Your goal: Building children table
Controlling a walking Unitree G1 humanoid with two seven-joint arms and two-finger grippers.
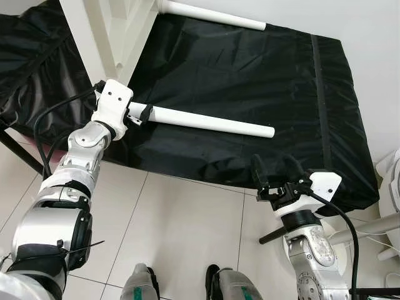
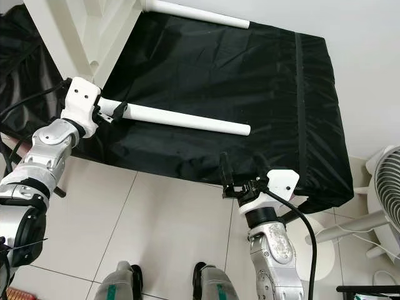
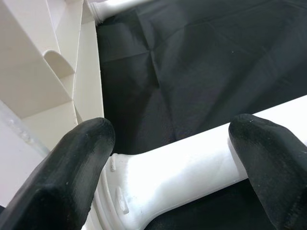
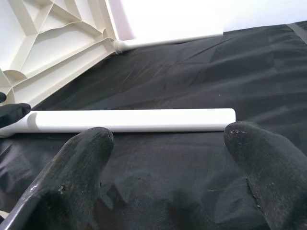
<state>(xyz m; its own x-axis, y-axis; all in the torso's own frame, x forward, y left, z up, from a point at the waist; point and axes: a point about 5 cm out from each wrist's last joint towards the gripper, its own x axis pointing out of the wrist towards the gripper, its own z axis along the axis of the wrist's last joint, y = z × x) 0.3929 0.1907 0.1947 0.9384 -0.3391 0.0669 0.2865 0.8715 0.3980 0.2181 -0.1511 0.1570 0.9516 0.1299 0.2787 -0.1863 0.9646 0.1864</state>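
**Camera placement: head stereo pair and two wrist units**

Both eye views look steeply down from the head onto the black-covered surface [image 1: 250,81] at twelve o'clock. The left wrist view sits very close to the white leg [image 3: 192,167], facing across it. The right wrist view looks low across the cover from farther back. All four share that leg.
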